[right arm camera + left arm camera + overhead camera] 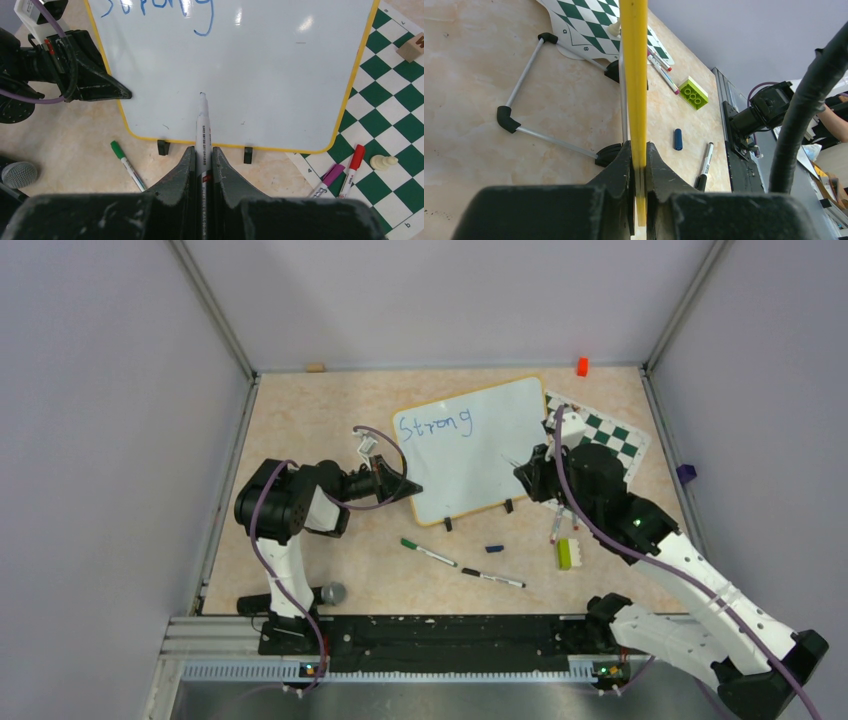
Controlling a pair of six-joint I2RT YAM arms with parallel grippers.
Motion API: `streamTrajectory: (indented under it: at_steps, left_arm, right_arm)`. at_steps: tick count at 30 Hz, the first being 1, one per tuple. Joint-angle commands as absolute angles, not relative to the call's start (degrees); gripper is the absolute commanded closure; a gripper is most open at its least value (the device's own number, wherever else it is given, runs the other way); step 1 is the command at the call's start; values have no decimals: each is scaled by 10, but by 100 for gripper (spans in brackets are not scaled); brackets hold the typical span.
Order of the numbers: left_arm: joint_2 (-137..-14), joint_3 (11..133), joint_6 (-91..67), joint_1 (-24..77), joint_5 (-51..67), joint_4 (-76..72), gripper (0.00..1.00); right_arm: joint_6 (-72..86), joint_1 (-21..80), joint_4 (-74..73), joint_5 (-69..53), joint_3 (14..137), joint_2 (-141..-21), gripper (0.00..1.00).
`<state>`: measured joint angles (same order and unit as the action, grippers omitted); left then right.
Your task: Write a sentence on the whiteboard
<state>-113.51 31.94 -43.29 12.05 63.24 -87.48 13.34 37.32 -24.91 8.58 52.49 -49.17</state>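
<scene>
The whiteboard point(500, 455) stands tilted on its black clip feet at the table's middle back. One blue word, "Strong" point(435, 424), sits at its upper left; it also shows at the top of the right wrist view point(150, 7). My left gripper point(405, 487) is shut on the board's yellow left rim point(634, 75), the rim pinched between its jaws. My right gripper point(527, 472) is shut on a white marker point(203, 130). The marker's uncapped tip points at the blank lower middle of the board point(280, 75). I cannot tell whether the tip touches.
A green-and-white chessboard point(612, 440) lies behind the board at the right, with a pawn point(383, 161) on it. A green marker point(428, 553), black marker point(493, 578), blue cap point(494, 549), green brick point(564, 554) and purple and red markers point(345, 172) lie in front.
</scene>
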Motion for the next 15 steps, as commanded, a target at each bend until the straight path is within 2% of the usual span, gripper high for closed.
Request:
streamTrajectory:
  at_steps: [1, 15]
  left_arm:
    - [-1129, 316, -389, 130, 680, -928, 100]
    - [-1135, 319, -392, 131, 678, -927, 100]
  right_arm:
    - [140, 370, -229, 72, 530, -489, 100]
    - [147, 369, -228, 67, 514, -478, 100]
